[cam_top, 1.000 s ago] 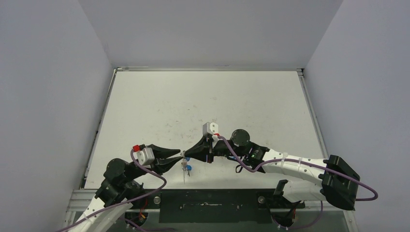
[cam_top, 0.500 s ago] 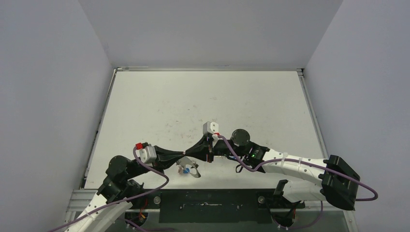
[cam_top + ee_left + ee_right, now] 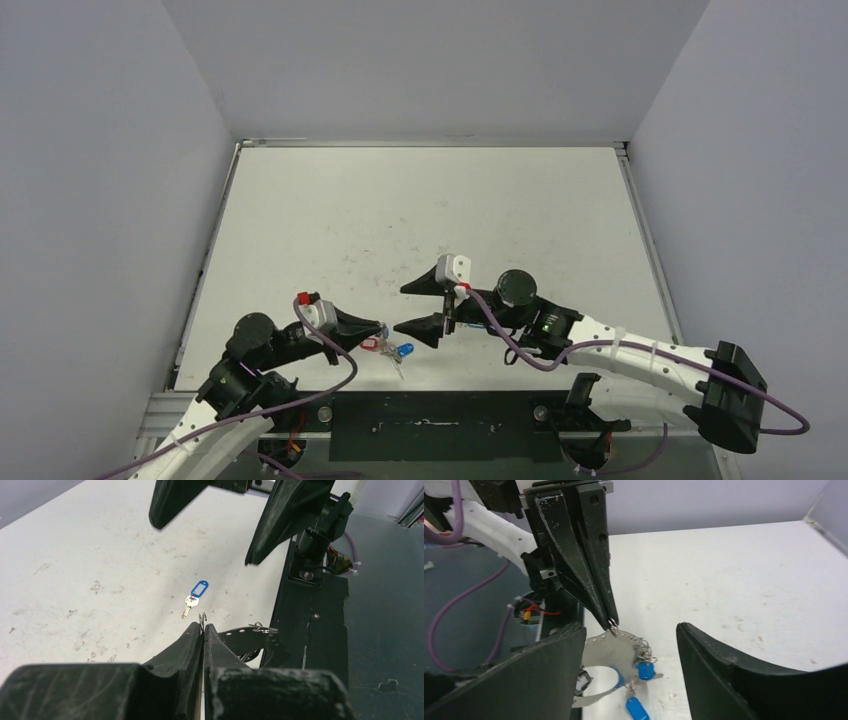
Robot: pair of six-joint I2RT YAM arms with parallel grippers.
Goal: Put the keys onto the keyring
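Silvery keyring (image 3: 611,651) hangs by its small clip (image 3: 613,624) from the very tips of the left gripper (image 3: 202,629), which is clamped on it high over the near edge of the table (image 3: 420,200). The right gripper (image 3: 400,309) stands just to its right, jaws wide apart and holding nothing. So slight a pinch could let the hoop twist or slip if the right fingers nudge it, and the blue-tagged key (image 3: 195,593) and red-tagged key (image 3: 371,345) close by could then snag or scatter.
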